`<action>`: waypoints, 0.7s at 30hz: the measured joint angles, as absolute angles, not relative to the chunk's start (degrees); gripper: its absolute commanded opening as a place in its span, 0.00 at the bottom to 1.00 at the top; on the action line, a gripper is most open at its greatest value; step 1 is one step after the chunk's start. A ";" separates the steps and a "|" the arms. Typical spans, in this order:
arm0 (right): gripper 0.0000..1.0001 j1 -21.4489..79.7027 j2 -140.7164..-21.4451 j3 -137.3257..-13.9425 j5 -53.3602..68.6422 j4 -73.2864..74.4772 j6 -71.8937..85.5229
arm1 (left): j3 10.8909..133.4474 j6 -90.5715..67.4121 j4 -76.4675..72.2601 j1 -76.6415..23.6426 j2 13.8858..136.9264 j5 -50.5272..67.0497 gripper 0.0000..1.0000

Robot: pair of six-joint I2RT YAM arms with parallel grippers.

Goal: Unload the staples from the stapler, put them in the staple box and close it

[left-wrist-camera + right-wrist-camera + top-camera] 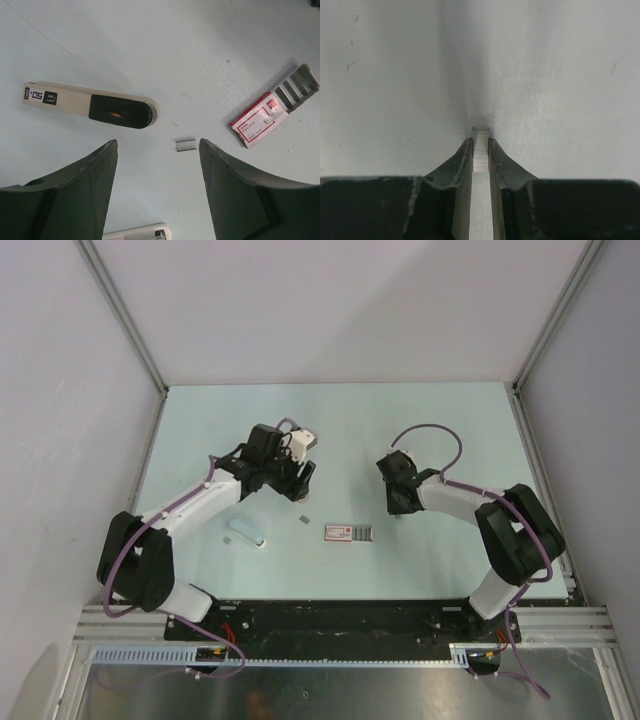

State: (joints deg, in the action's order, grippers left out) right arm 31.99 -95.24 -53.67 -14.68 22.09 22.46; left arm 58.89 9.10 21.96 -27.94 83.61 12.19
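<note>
Pale tabletop (450, 440) is seen beneath both arms; a staple strip (480, 150) is clenched in the right jaws, while the left jaws are spread wide near the stapler (90, 105).

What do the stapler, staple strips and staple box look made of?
Stapler: matte cream plastic, glossy dark inset catching a reflection. Loose staple strip: bare grey metal, likely steel. Held staple strip, between the right fingers: same, finely ribbed, bright sheen. Staple box: printed card probably; grey tray looks plastic.
</note>
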 measured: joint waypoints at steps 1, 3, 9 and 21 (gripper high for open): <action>0.11 32.32 -95.24 -53.67 -15.18 22.15 22.61 | 58.89 9.10 21.78 -27.99 84.03 12.21 0.71; 0.09 33.30 -95.18 -53.67 -15.88 22.48 23.55 | 58.89 9.17 21.21 -28.18 85.30 12.23 0.71; 0.06 38.48 -91.61 -53.67 -16.21 25.58 28.47 | 58.92 9.56 17.85 -29.58 90.43 12.23 0.70; 0.04 51.09 -87.88 -53.71 -18.26 26.94 41.63 | 57.30 9.54 11.66 -30.41 92.23 12.08 0.70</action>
State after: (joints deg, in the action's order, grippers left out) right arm 51.09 -87.88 -53.71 -18.26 26.94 41.63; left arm 57.30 9.54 11.66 -30.41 92.23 12.08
